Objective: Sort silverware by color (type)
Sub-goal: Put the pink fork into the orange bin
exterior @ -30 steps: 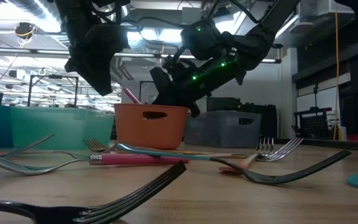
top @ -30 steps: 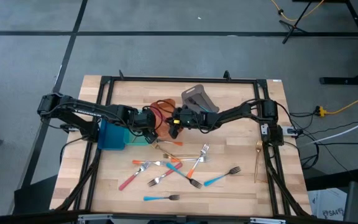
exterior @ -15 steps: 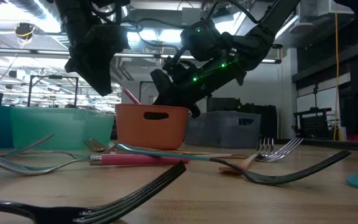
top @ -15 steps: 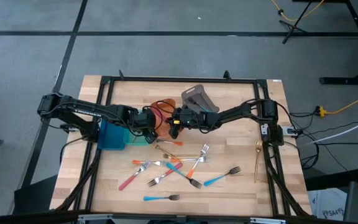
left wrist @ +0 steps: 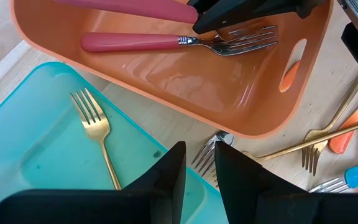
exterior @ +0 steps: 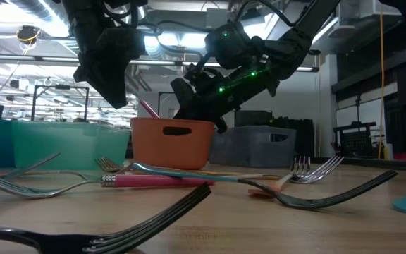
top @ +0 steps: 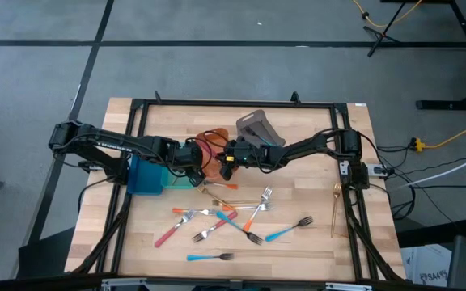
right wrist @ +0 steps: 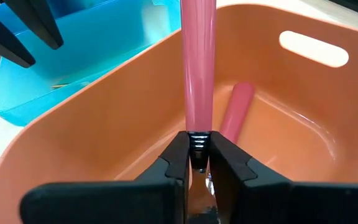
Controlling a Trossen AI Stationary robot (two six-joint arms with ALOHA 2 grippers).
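Note:
My right gripper (right wrist: 197, 163) reaches into the orange bin (top: 209, 142) and is shut on a pink-handled utensil (right wrist: 197, 68). A second pink-handled fork (left wrist: 166, 42) lies flat on that bin's floor. My left gripper (left wrist: 199, 171) hangs above the seam between the orange bin and the teal bin (left wrist: 36, 149), its fingers a narrow gap apart with nothing between them. One gold fork (left wrist: 98, 134) lies in the teal bin. Several forks with blue, orange, pink and gold handles (top: 225, 218) lie scattered on the table's near half. My right gripper pinches the utensil at its neck (right wrist: 197, 142), where the pink handle meets the metal, between its two fingers. The fingers slant down into the bin from the table's right and lie across the utensil. The handle (exterior: 149, 108) rises past the bin's rim; the fingers hide the head.
A grey bin (top: 257, 128) stands at the back, behind my right arm. A gold utensil (top: 336, 206) lies alone near the right frame rail. Forks (left wrist: 213, 146) lie on the wood just in front of the orange bin.

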